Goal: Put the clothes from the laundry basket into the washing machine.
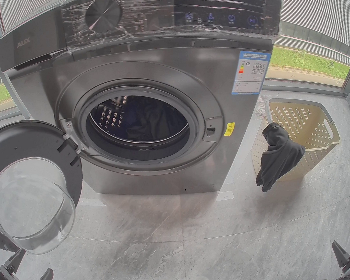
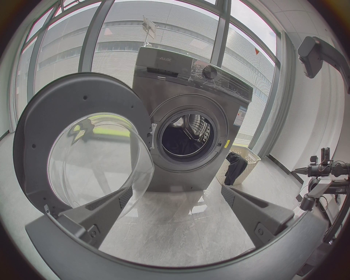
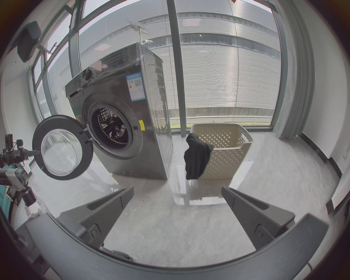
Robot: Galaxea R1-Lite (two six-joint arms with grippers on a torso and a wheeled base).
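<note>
Front-loading washing machine point(image 1: 139, 70) fills the scene, its round door point(image 1: 22, 144) swung wide open to the machine's left, and dark clothing point(image 1: 150, 118) lies in the drum. Just right of the machine stands the cream laundry basket point(image 1: 319, 121). A black garment point(image 1: 280, 159) is draped over its near rim and hangs down outside. The left gripper point(image 2: 177, 189) sits low before the machine's door, jaws spread, empty. The right gripper point(image 3: 177, 189) is low, out front and right of the machine, jaws spread too.

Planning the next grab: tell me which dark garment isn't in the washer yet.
The garment draped over the rim of the laundry basket; the other clothes lie inside the washing machine.
</note>
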